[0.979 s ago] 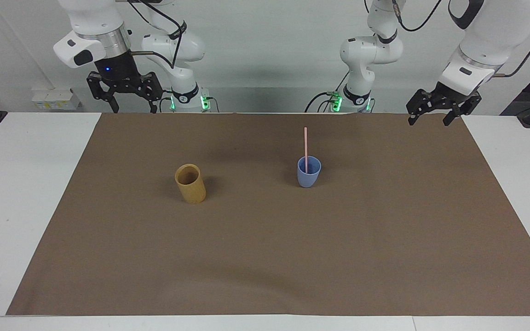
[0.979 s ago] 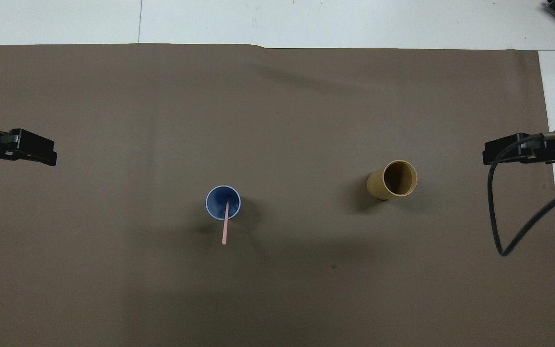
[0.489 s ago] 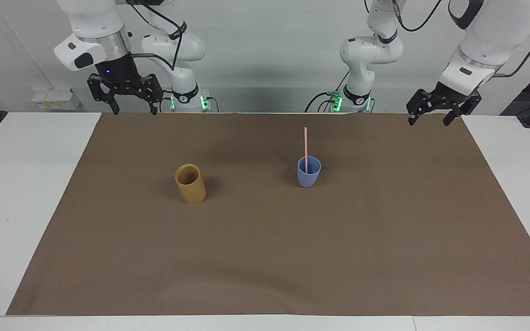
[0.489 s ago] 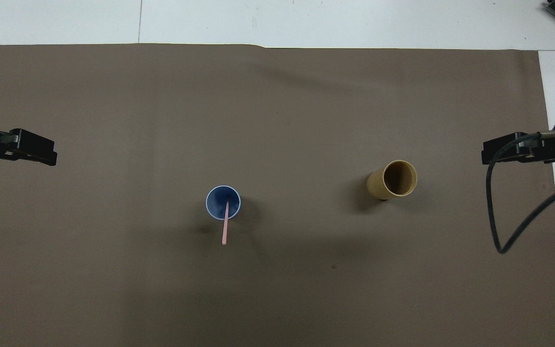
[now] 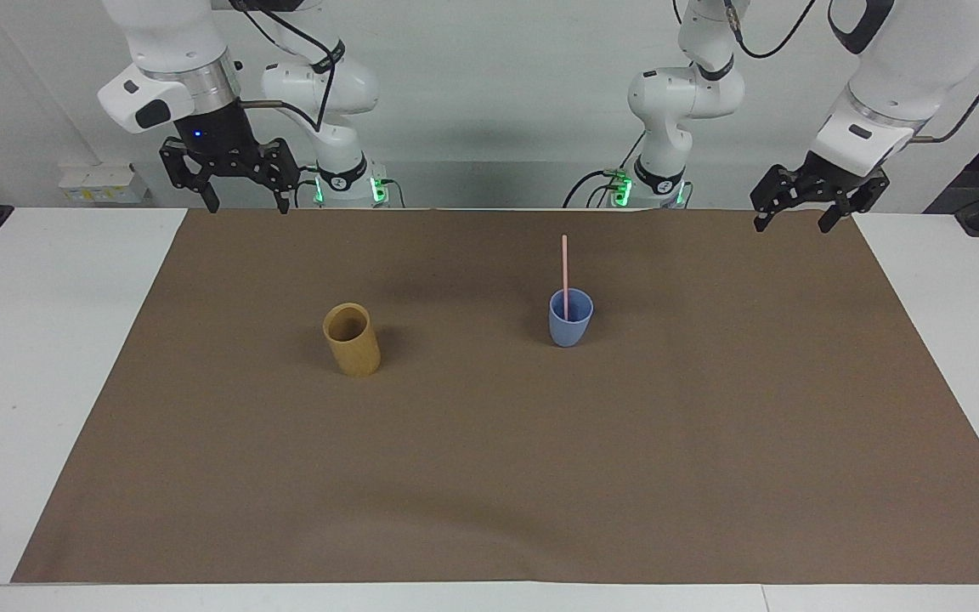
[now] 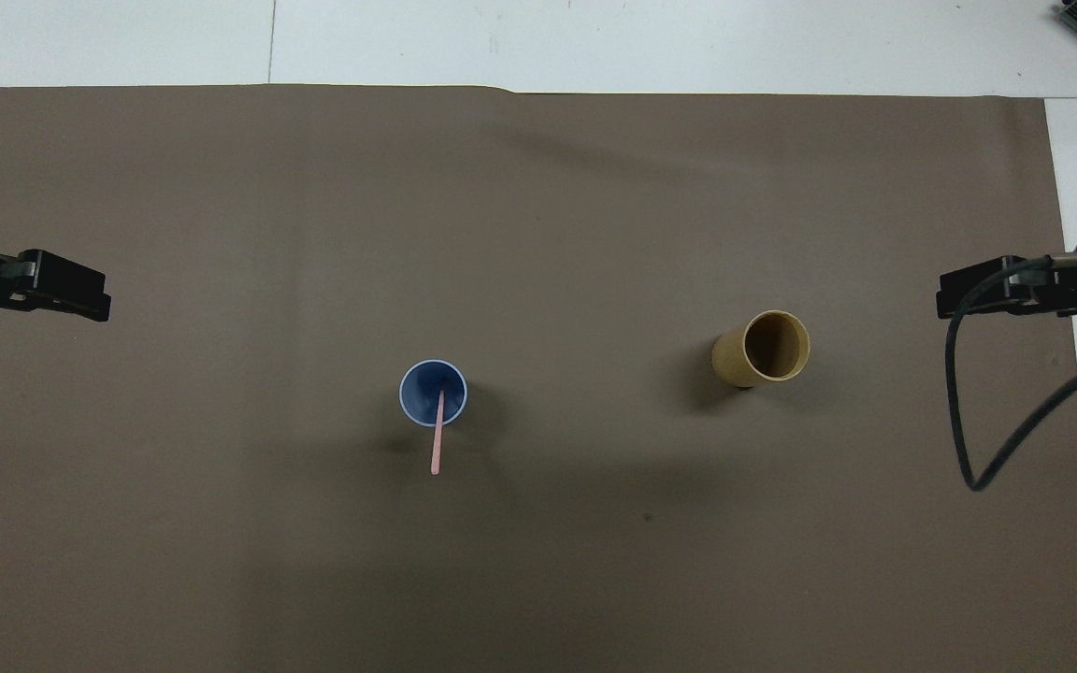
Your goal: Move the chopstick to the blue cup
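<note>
Thin pale pink chopstick [image 5: 564, 268] stood in small light-blue plastic cup [image 5: 570, 323], leaning on rim nearer robots. Judged light, stiff, smooth — best pinched mid-shaft above rim. Tall tan wooden cup [image 5: 352, 340] beside blue cup, empty. Left hand [image 5: 800, 217] and right hand [image 5: 239, 202] spread wide, holding nothing — both well apart from blue cup.
</note>
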You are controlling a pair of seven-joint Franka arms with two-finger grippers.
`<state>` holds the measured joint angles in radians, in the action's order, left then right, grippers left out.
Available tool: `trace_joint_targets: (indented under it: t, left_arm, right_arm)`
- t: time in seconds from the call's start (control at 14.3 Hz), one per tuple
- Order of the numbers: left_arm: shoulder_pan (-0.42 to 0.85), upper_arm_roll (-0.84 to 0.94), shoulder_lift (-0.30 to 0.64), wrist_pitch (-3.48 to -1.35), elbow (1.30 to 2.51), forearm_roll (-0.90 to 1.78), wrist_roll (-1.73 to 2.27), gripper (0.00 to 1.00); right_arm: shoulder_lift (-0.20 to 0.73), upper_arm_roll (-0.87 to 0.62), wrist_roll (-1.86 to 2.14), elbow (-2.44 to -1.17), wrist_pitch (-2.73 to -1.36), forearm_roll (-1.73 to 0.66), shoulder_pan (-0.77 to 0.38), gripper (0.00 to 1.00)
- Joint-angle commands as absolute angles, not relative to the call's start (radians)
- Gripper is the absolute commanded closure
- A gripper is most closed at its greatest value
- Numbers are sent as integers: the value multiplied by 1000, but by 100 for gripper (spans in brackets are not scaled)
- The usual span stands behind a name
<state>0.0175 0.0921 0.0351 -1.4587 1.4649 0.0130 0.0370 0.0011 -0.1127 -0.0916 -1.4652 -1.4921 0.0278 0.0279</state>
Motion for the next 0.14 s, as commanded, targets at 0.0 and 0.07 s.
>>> trace_joint_targets:
  t: [0.0,0.07]
  left_arm:
    - [5,101,21,-1450,1471,2,37,0]
    - [5,101,21,-1450,1471,2,37,0]
  right_arm:
    - [8,-120,-71,-1450,-1482,26,41,0]
    - [8,-120,-71,-1450,-1480,26,41,0]
